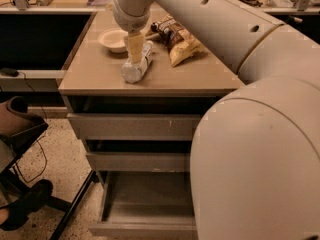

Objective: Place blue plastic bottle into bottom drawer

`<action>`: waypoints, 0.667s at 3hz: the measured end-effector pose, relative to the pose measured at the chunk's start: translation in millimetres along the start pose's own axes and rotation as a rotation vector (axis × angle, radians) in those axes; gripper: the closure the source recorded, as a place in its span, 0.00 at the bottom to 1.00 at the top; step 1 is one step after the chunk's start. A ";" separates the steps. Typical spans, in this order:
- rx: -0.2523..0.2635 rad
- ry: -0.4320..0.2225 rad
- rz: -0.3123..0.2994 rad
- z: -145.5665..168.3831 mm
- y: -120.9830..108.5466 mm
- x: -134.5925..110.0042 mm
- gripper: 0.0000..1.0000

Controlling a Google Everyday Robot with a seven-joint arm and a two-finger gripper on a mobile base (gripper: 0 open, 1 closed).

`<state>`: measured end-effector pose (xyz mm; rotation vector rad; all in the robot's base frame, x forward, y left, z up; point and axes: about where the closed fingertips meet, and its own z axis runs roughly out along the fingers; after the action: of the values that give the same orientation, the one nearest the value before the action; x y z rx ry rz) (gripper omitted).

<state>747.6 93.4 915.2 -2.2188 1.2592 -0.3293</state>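
The blue plastic bottle (135,70) lies on its side on the cabinet top (100,74), near the front edge. My gripper (134,58) points down at a slant and sits right over the bottle's middle, touching or nearly touching it. The bottom drawer (142,206) is pulled out and open, and what shows of its inside holds nothing. Its right part is hidden behind my own body.
A white bowl (113,39) stands just behind the bottle. A brown-and-yellow chip bag (178,40) lies to its right. The two upper drawers (135,126) are slightly ajar. An office chair (20,139) stands at the left. My arm and body (260,149) fill the right side.
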 end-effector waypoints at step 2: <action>-0.037 -0.015 -0.032 31.9 25.5 20.1 0.00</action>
<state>755.1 77.3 873.2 -2.2701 1.2324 -0.3029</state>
